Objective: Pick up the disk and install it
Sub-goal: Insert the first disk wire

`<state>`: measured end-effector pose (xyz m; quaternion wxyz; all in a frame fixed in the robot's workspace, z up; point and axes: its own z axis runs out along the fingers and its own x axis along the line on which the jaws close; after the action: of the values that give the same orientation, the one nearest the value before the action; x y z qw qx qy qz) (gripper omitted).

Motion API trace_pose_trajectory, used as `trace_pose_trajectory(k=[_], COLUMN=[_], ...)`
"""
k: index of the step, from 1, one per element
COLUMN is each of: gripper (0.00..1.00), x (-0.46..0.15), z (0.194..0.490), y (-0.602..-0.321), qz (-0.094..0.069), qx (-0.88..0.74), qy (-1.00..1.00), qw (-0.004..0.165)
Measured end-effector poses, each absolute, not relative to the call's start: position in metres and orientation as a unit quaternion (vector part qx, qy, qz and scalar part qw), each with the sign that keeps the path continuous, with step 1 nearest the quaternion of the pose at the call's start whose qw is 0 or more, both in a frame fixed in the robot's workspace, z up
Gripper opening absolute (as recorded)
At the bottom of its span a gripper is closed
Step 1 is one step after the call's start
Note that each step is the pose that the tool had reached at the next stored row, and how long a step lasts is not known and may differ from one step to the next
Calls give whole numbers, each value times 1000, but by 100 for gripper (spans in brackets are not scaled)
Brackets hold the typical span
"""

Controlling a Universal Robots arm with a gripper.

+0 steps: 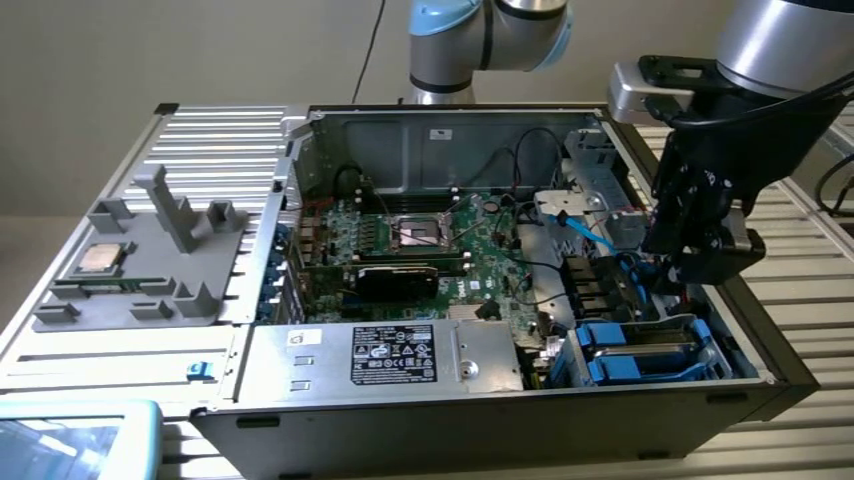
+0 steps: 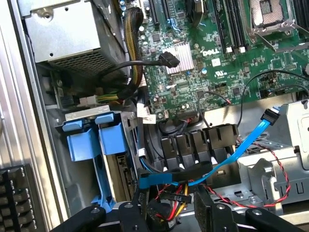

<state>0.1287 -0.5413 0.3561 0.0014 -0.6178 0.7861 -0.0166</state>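
1. We see an open computer case (image 1: 534,400) lying on a ribbed metal surface (image 1: 807,420), taking up the middle and right of the exterior view.
2. The arm (image 1: 787,40) comes in from the upper right of that view. Its hand (image 1: 694,280) hangs inside the case at the right side, above the drive bay area.
3. In the wrist view the hand (image 2: 173,215) is spread wide and holds nothing. Its two black fingers (image 2: 207,212) stand well apart, with loose red and yellow wires and a blue cable (image 2: 241,145) lying in the gap below them.
4. The disk (image 1: 627,362) sits in the drive bay at the lower right of the exterior view, just below the hand and apart from it.
5. In the wrist view we make out the disk (image 2: 89,140) by its blue rails and a strip of silver metal along one edge. It stands beside the black cable connectors, and its label is hidden.
6. The green motherboard (image 1: 441,250) fills the centre of the case, and the silver power supply box (image 1: 387,355) with a black label lies at the lower centre.
7. On the exterior view's left, a grey tray (image 1: 147,280) rests on the surface, with a small square chip (image 1: 100,258) on it.
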Motion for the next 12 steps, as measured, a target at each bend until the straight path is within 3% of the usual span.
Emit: trace_pose_trajectory(k=[12], gripper=[52], x=[127], z=[348], y=[-537], qz=[-18], qx=[-593], qy=[805], qw=[5])
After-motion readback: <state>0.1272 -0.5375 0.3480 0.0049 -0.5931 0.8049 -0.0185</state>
